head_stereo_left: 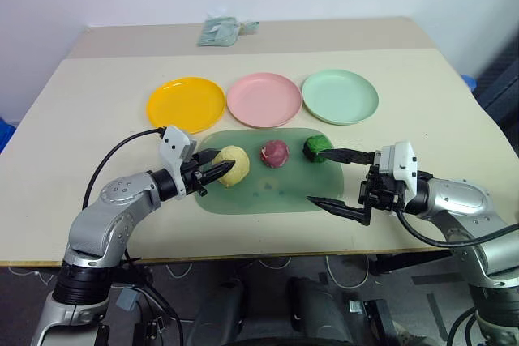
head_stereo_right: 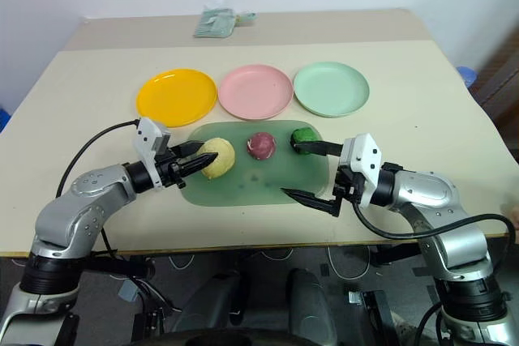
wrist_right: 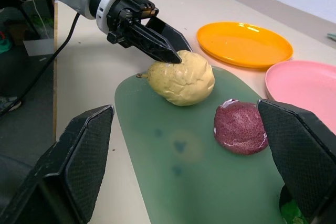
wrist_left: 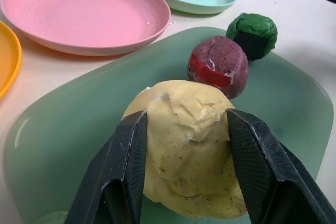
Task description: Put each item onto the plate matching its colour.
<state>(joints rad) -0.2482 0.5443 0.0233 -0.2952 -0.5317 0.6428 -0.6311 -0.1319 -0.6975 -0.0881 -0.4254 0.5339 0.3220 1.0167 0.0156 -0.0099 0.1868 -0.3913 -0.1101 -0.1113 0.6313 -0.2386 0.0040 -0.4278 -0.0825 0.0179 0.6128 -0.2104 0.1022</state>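
The left wrist view shows both black fingers of the left pincer pressed against the pale yellow ball, gripping it on the green mat; its lumpy surface is creased and speckled. The maroon ball shows a cracked red patch there. In the head view's centre, the right pincer stands open beside the dark green ball.
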